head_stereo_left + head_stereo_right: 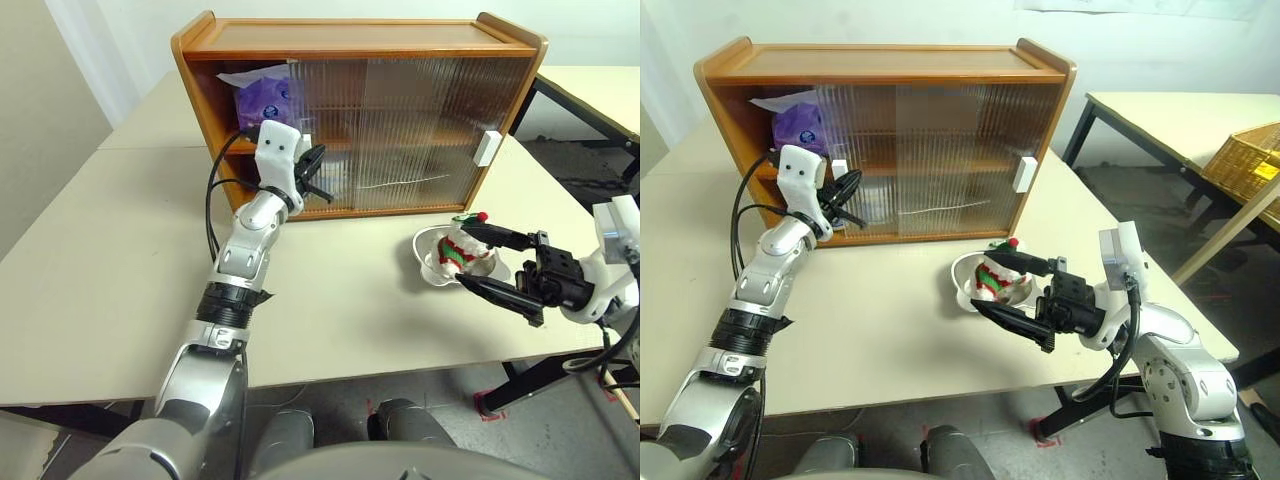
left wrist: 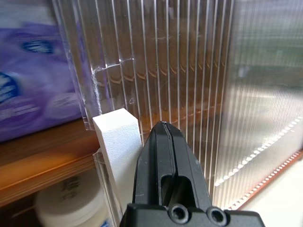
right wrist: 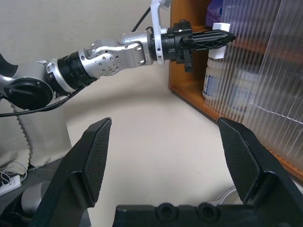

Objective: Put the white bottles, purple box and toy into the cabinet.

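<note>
Nearest, the right claw (image 1: pixel 500 265) was held with its fingers spread wide and empty, just beside the toy (image 1: pixel 462 250), which lay in a white bowl (image 1: pixel 432 268) on the bench (image 1: pixel 120 290). Farther off, the left claw (image 3: pixel 222 39) was seen pressed together, holding nothing, next to the white handle (image 2: pixel 118 142) of a ribbed sliding door (image 2: pixel 189 71) of the cabinet (image 1: pixel 360 40). Both wrist views revealed a white bottle (image 2: pixel 71 208) below the shelf, and the purple box (image 1: pixel 262 100) was seen on the shelf above.
</note>
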Robot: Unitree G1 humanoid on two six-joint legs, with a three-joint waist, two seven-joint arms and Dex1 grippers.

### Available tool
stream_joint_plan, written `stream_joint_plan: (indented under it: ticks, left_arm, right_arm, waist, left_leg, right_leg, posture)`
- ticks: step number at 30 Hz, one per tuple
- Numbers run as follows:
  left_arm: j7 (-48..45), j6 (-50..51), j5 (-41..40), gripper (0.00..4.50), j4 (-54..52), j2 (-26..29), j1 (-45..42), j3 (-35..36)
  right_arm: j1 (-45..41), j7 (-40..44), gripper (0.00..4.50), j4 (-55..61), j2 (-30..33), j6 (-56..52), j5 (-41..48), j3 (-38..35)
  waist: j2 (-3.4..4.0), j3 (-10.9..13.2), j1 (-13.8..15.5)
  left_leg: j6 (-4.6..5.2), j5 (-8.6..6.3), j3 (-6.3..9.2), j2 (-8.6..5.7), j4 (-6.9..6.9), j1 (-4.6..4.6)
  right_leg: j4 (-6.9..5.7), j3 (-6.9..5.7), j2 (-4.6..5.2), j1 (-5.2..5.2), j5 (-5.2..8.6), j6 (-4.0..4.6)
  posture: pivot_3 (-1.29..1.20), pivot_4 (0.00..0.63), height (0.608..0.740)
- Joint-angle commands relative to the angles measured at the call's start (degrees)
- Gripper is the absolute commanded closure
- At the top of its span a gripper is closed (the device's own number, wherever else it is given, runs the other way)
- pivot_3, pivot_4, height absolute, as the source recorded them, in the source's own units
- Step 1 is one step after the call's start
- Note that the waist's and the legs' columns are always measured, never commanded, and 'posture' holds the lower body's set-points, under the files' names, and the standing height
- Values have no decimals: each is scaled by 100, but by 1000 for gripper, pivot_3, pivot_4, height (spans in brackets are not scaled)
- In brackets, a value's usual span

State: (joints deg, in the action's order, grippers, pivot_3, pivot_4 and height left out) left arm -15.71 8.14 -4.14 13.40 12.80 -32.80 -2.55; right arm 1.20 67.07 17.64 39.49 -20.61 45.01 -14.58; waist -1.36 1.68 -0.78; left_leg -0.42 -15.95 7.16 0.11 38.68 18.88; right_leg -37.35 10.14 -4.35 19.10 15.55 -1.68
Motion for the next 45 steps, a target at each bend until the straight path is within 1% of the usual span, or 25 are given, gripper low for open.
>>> stream_joint_plan:
  ticks: [1,5,13,17,21,31,38,45]
  left_arm:
    - [292,245,22,4484,-34,186,182,422]
    - [312,340,-15,4484,-193,253,313,508]
    - [342,385,-48,4484,-226,538,369,684]
    - [364,389,-91,4484,-250,670,422,732]
    - [384,410,-105,4484,-317,715,488,773]
    - [481,598,-126,4484,-717,712,767,866]
    - [506,752,-162,4484,-970,927,1027,1125]
    - [501,793,-186,4484,-1006,1090,1108,1262]
  right_arm:
    - [-52,49,0,-46,23,53,-53,22]
    - [-52,81,0,-68,34,68,-56,22]
    - [-129,188,0,-171,54,74,-85,53]
    - [-178,234,0,-219,48,73,-107,71]
    - [-229,252,0,-243,41,59,-118,92]
    - [-267,254,0,-243,41,41,-122,116]
    - [-225,284,0,-251,22,49,-122,135]
    - [-279,334,0,-306,-1,48,-100,160]
  waist:
    - [2,-1,0]
    - [7,-4,3]
    - [7,-4,4]
    - [7,-4,5]
    - [8,-5,20]
    - [6,-4,64]
    - [8,-5,104]
    - [5,-3,172]
  left_leg:
    - [0,0,2,-1,0,0]
    - [-1,0,8,-4,2,5]
    - [-4,-1,9,-7,-13,7]
    - [-4,0,9,-7,-43,1]
    - [-19,15,14,-6,-69,-5]
    - [-35,27,19,-6,-73,-3]
    - [-44,23,21,-6,-85,-1]
    - [-51,24,21,-6,-87,-1]
  right_leg:
    - [0,0,0,1,0,0]
    - [1,1,0,26,-3,5]
    - [0,1,-1,23,-12,21]
    - [0,1,-3,23,-20,34]
    - [0,0,-7,26,-27,47]
    - [0,1,-8,29,-28,48]
    - [0,0,-9,39,-33,60]
    - [0,1,-9,57,-35,71]
  posture:
    - [89,1,740]
    - [94,1,740]
    - [105,1,740]
    - [113,0,740]
    - [121,0,740]
    - [125,2,740]
    - [139,10,740]
    - [143,12,740]
